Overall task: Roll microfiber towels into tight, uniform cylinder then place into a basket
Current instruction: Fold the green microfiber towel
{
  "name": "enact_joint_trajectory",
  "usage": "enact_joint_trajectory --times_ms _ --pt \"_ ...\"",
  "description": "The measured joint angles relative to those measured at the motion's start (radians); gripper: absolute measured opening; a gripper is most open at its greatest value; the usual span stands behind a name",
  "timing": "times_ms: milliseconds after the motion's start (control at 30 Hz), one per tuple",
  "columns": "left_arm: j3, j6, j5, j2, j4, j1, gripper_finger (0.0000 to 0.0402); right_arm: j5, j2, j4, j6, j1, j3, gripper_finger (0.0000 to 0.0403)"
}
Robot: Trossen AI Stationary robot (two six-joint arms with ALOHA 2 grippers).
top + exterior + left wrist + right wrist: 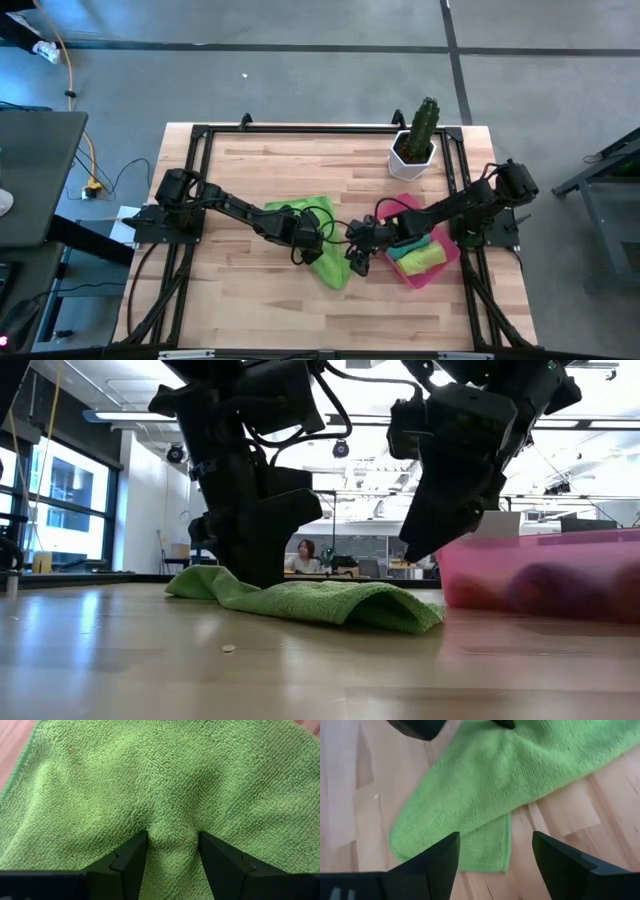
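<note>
A lime green microfiber towel lies loosely folded on the wooden table, also visible in the low view. My left gripper is down on it near its middle, open around a ridge of the cloth. My right gripper is open and hovers just above the towel's near-right corner, between the towel and the basket. The pink basket stands on the right and holds rolled towels: one yellow and one teal. My left gripper has a raised ridge of the green towel between its two open fingers, somewhere in the towel's middle area. The fingers come steeply from above. Creases run out from the ridge, and the towel stays lying on the table.
A white pot with a green cactus stands at the far right of the table. The basket's wall is close beside my right gripper. Bare wood lies to the left and near side of the towel. A person sits in the room beyond the table.
</note>
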Motion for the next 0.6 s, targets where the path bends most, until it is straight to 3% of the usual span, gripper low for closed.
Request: enact_joint_trajectory --times_ms 367,600 --pt "0.0 0.0 0.0 0.0 0.001 0.0 0.0172 0.002 0.012 -0.101 -0.302 -0.001 0.088 0.0243" --pt "-0.001 0.0 0.0 0.0 0.003 0.0 0.0172 -0.086 0.134 -0.173 -0.335 -0.013 0.174 0.0243"
